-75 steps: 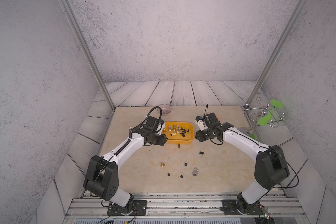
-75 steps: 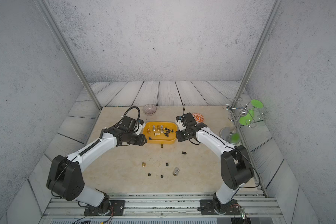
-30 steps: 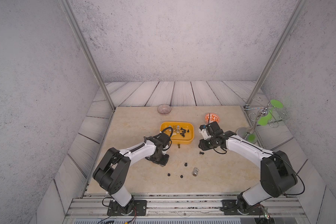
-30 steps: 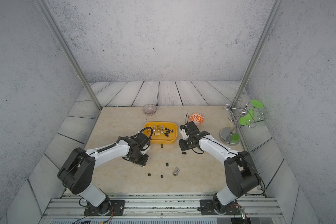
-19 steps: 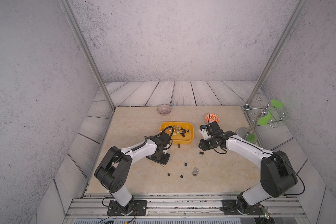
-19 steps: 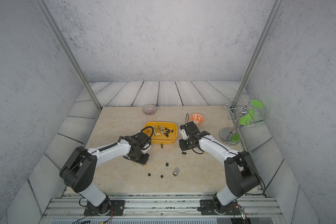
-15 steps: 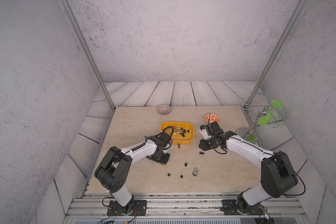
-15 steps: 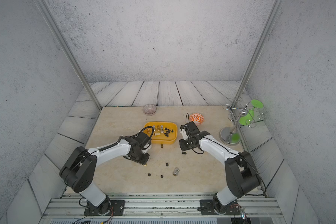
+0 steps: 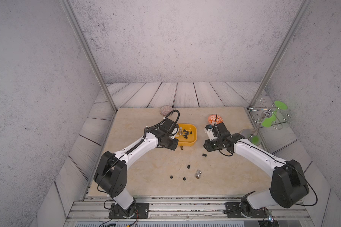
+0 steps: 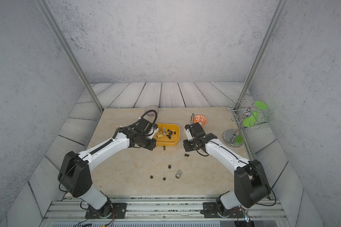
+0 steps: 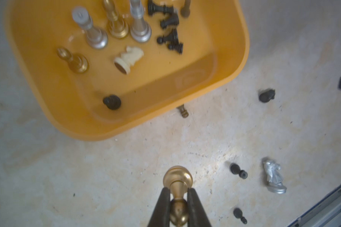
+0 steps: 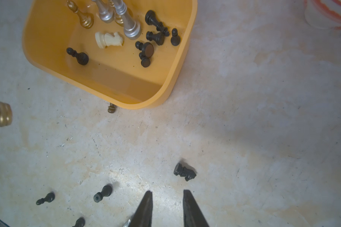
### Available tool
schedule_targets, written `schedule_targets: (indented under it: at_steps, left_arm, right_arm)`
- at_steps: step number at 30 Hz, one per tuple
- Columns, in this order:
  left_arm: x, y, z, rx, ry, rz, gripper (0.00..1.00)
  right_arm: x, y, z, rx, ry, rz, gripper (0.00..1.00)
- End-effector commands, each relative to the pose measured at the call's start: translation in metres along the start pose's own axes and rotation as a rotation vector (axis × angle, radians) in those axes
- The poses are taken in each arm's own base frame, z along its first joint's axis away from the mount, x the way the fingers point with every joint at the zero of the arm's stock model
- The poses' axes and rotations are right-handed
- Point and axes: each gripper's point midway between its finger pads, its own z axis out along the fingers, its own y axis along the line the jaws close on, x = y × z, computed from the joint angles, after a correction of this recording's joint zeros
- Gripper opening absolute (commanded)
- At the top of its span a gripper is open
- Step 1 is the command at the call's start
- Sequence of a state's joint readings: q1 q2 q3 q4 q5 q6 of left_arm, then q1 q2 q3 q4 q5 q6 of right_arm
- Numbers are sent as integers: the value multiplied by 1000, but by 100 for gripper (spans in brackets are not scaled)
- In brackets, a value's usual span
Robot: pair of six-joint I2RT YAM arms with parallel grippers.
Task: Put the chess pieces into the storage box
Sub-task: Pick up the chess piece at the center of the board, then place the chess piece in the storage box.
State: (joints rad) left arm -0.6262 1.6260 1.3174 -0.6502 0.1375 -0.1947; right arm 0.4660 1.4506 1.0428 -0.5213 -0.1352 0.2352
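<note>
L gripper [image 11: 177, 189] clamps gold piece [image 11: 178, 176] by neck, short of storage box [image 11: 98, 131]; may pivot, drop outside. R gripper [image 12: 167, 191] narrow, empty.

In both top views the left arm [image 9: 144, 144] hides one end of the storage box [image 9: 189, 143].

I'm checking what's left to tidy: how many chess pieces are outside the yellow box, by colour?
Black pieces: 4
Silver knight: 1
Small dark-gold piece: 1
Gold piece held in the left pincer: 1
Total: 7
</note>
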Motion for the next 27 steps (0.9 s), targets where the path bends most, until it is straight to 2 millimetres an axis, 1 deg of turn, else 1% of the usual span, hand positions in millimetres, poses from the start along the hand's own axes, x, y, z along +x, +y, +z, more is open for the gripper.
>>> schedule_targets:
  at_steps: [1, 4, 6, 11, 16, 20, 23, 27]
  left_arm:
    - [-32, 10, -1, -25, -81, 16, 9]
    - [-46, 23, 8, -48, -81, 22, 9]
    - [-53, 36, 15, -73, -77, 19, 9]
    - [-67, 63, 31, -126, -71, 4, 9]
    - [-77, 78, 47, -163, -62, 15, 9]
    - [-81, 93, 60, -196, -41, 17, 9]
    - [-82, 100, 72, -195, -26, 13, 9]
    - [-86, 103, 82, -195, -17, 27, 9]
  right_arm:
    - [-1, -3, -11, 22, -20, 12, 29]
    - [-1, -3, -13, 24, -24, 14, 29]
    - [1, -5, -12, 29, -23, 14, 29]
    - [4, -5, -9, 24, -15, 21, 29]
    - [2, -4, -10, 26, -10, 17, 29]
    - [-1, -8, -9, 45, -22, 26, 29]
    - [-6, -6, -7, 34, -23, 27, 29]
    - [-13, 0, -10, 6, -36, 18, 29]
